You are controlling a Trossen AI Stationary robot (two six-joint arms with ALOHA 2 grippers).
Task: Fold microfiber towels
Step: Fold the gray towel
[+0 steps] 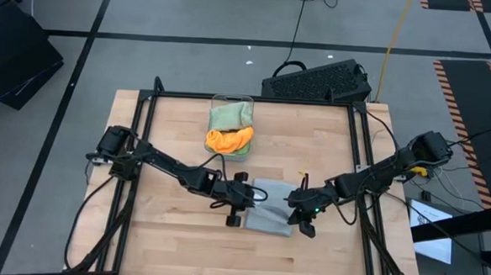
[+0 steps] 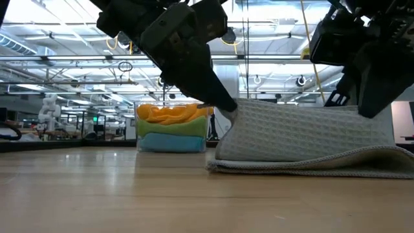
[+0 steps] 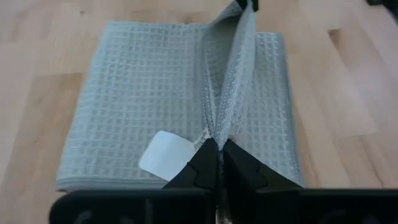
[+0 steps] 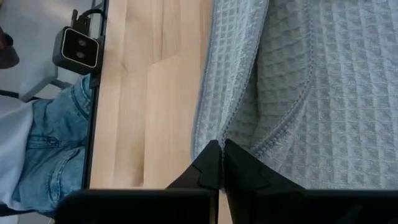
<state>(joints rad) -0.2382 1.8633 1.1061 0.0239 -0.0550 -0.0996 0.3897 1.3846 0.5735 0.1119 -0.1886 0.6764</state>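
Pale wooden table [image 1: 173, 235] spreads under me inside a black frame, with grey floor around it. Nearest the front edge, at mid-table, lies the grey towel [image 1: 271, 208], a waffle-weave cloth already doubled over on itself, and both my arms reach inward and down to it from the table's two sides. My left gripper [image 1: 240, 206] sits at the towel's left edge, its arm stretched low across the boards with the wrist bent toward the centre; its fingers [image 3: 205, 163] are pinched tight on a raised ridge of the cloth, just beside a small white tag [image 3: 165, 154]. My right gripper [image 1: 302, 215] meets the towel's right edge, its arm slanting in from the far right corner; its fingers [image 4: 208, 163] are likewise clamped on a hemmed edge of the same towel. Between the two grips the upper layer stands up off the table like a low tent [image 2: 304, 133], while the bottom layer stays flat. Farther back, near the table's rear edge, a clear bin [image 1: 230, 122] holds more towels: an orange towel [image 1: 228, 140] spilling over the near rim, and a green towel [image 1: 229, 116] behind it. Beyond the table a black case [image 1: 320, 78] lies on the floor.
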